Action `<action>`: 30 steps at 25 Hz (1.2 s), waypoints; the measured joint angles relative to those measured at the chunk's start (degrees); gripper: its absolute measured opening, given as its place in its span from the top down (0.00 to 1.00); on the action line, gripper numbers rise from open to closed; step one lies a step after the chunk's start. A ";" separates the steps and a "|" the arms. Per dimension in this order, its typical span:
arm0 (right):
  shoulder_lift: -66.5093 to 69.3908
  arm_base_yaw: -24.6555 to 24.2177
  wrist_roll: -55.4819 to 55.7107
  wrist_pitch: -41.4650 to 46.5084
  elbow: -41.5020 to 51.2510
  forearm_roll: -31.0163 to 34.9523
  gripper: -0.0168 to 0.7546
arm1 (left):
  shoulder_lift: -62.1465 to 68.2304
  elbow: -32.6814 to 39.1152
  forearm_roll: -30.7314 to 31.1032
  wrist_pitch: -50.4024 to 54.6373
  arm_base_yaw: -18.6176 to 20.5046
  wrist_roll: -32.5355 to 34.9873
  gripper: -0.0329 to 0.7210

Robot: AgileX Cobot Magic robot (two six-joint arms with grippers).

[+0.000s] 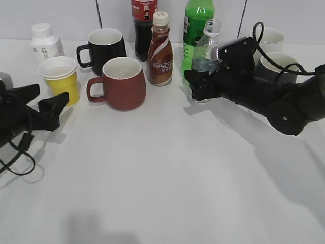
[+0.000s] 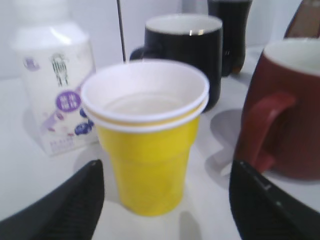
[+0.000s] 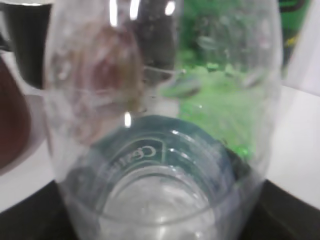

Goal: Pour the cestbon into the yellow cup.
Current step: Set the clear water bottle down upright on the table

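Observation:
The yellow cup [image 1: 61, 81] stands upright at the far left, white inside, and seems to hold some clear liquid in the left wrist view [image 2: 150, 165]. My left gripper [image 1: 50, 96] is open just in front of it, one finger to each side [image 2: 165, 172], not touching it. The cestbon [image 1: 205, 48], a clear uncapped bottle with a dark green label, stands upright at the back right. My right gripper [image 1: 195, 81] is closed round its lower body. The bottle fills the right wrist view [image 3: 160, 125], with black fingers against both its sides [image 3: 160, 225].
A dark red mug [image 1: 122, 84] and a black mug [image 1: 106, 48] stand right of the cup, with a white bottle [image 1: 45, 43] behind it. A Nescafe bottle [image 1: 160, 51], a cola bottle [image 1: 143, 20] and a green soda bottle [image 1: 197, 25] stand beside the cestbon. Two cups [image 1: 274, 51] are behind my right arm.

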 joint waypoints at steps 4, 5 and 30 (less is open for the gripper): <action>0.34 0.00 0.93 -1.38 0.00 -1.87 0.38 | -3.96 1.64 0.00 0.02 0.00 0.00 0.17; 0.34 0.00 1.49 -1.55 0.00 -2.02 0.38 | -4.68 1.88 0.08 0.02 0.00 0.00 0.17; -5.14 0.00 6.25 0.26 10.84 0.55 0.14 | -24.52 2.42 6.77 18.23 0.00 -11.68 0.18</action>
